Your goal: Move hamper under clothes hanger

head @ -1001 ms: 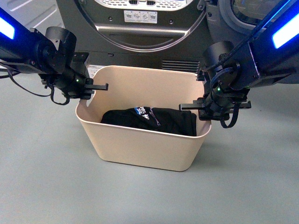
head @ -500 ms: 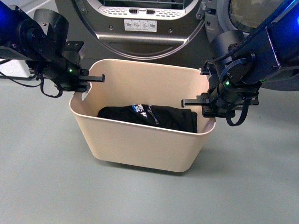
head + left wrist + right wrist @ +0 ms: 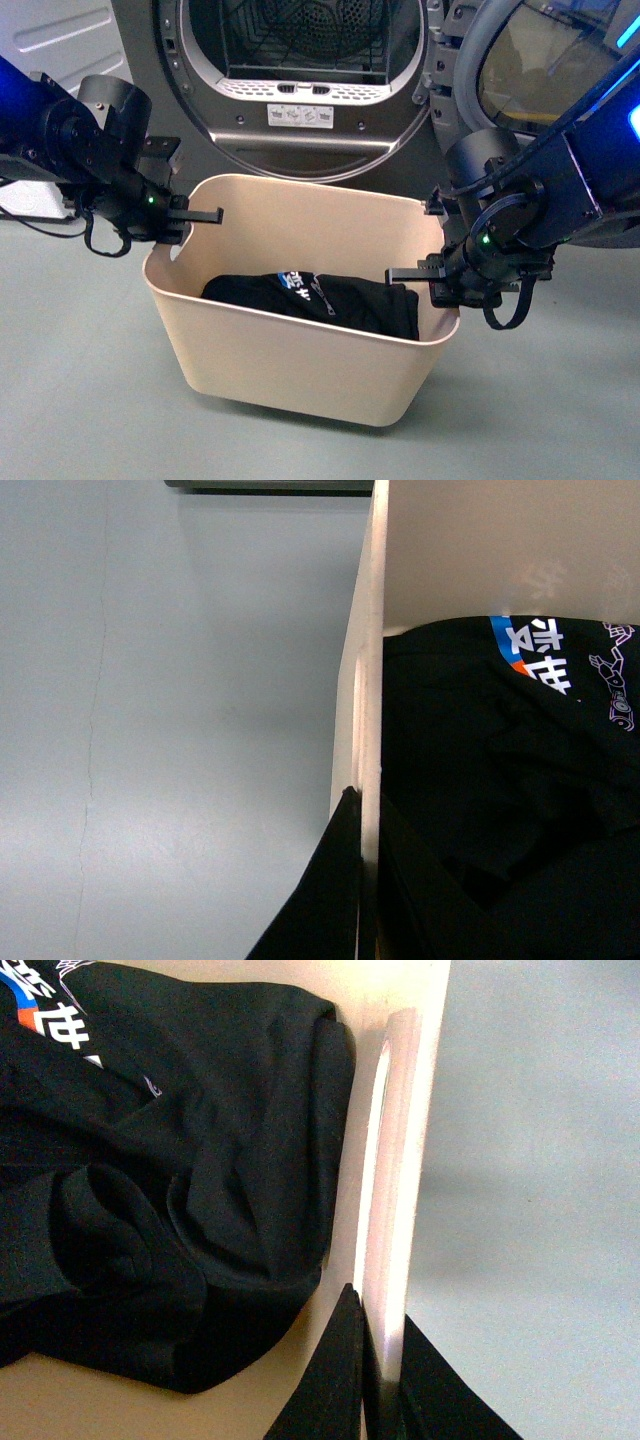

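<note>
L gripper (image 3: 186, 222) & R gripper (image 3: 436, 283) both pinch the hamper (image 3: 290, 360) rim, mid frame. Hold both ends level, go slow.

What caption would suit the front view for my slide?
Left pincer and right pincer grip opposite rims of the beige hamper, black garment inside, before the open dryer.

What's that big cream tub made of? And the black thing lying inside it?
The hamper looks like plastic. It is smooth, cream and slightly shiny, with a thin moulded rim and rounded corners. The black garment inside looks like soft cloth, probably a knit fabric. It is matte, it folds and wrinkles, and it has printed lettering.
</note>
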Tool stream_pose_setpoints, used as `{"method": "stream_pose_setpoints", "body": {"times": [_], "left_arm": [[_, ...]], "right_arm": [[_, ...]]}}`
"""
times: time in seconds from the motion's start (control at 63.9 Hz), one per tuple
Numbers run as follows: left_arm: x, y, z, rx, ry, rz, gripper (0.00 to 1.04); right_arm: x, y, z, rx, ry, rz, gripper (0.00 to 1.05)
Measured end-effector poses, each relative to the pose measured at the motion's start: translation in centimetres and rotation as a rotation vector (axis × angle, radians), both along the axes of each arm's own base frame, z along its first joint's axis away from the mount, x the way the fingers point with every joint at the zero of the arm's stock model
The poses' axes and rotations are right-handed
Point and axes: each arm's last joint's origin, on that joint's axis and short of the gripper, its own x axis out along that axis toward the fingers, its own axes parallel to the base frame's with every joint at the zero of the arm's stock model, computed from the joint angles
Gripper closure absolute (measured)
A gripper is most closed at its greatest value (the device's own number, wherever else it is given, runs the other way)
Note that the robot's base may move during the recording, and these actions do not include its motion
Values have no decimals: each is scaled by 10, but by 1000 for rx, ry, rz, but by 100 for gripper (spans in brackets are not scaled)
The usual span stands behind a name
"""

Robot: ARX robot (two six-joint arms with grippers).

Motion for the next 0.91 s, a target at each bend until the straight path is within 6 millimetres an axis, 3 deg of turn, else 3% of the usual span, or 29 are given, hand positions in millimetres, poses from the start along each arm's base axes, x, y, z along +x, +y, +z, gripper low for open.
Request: {"method": "stream_pose_setpoints", "body": {"times": [0.344,0.61,0.907], "left_arm": [[0,0,0,0,0,0,101],[0,18,0,12,0,45,101],[0,-9,0,-3,-2,-20,101]], "right_arm": [[0,0,0,0,0,0,102],[-4,16,0,19,3,46,102],[2,-7,2,-15,-10,-24,102]]}}
